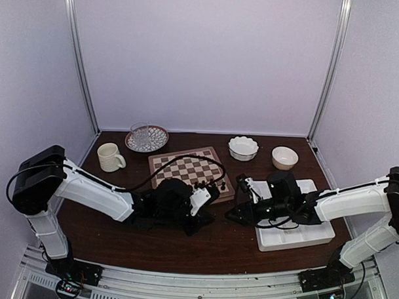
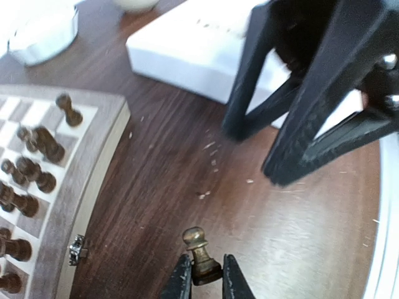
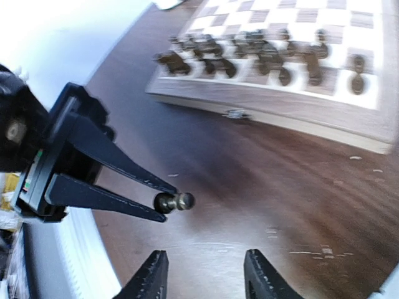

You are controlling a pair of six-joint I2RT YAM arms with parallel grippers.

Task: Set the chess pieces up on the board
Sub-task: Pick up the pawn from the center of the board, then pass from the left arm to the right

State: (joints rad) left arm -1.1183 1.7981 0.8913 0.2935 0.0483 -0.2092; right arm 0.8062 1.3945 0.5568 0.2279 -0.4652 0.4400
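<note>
left gripper is clenched on a dark pawn, pinching its base with the head clear, likely to hand it to the right gripper. at 1 o'clock the right gripper gapes, empty. at 9 o'clock, the board holds other dark pieces.

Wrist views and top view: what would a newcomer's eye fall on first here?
The left gripper pinches a dark pawn over the table, between the board and the white tray. Next come the right gripper, open and facing it, and the dark pieces lined up on the board.
</note>
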